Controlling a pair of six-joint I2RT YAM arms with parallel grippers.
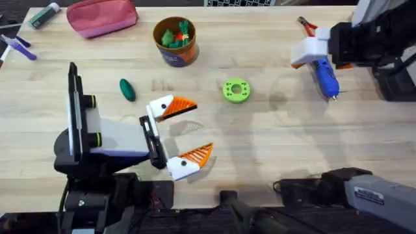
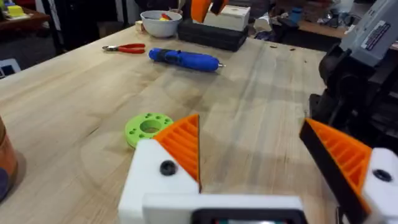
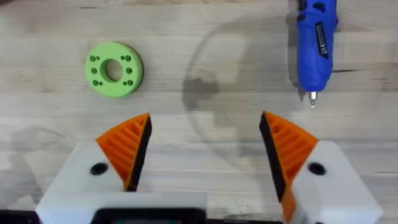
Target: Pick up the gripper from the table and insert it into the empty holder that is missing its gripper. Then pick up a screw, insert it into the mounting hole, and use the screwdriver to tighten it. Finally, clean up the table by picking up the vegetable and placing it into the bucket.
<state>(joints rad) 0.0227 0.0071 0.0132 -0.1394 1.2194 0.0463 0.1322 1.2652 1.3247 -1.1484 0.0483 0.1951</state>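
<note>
My left gripper (image 1: 183, 133) stands open low over the table's middle, its white finger bases carrying ribbed orange tips; one base shows a dark round hole (image 2: 167, 167). The right gripper (image 3: 205, 149) hangs open above the table at the far right, nothing between its fingers. The blue screwdriver (image 1: 325, 78) lies flat on the wood just beside it, and its metal tip (image 3: 312, 96) is bare. The dark green vegetable (image 1: 127, 90) lies to the left of the left gripper. The orange-brown bucket (image 1: 175, 42) stands at the back with toy vegetables inside. The loose gripper part and the screw are out of view.
A bright green ring disc (image 1: 235, 91) lies mid-table. Red-handled pliers (image 1: 305, 26) sit at the far right, and a white bowl (image 2: 160, 23) beyond them. A pink pouch (image 1: 101, 16), a marker (image 1: 44, 16) and a purple pen (image 1: 19, 47) lie at the back left.
</note>
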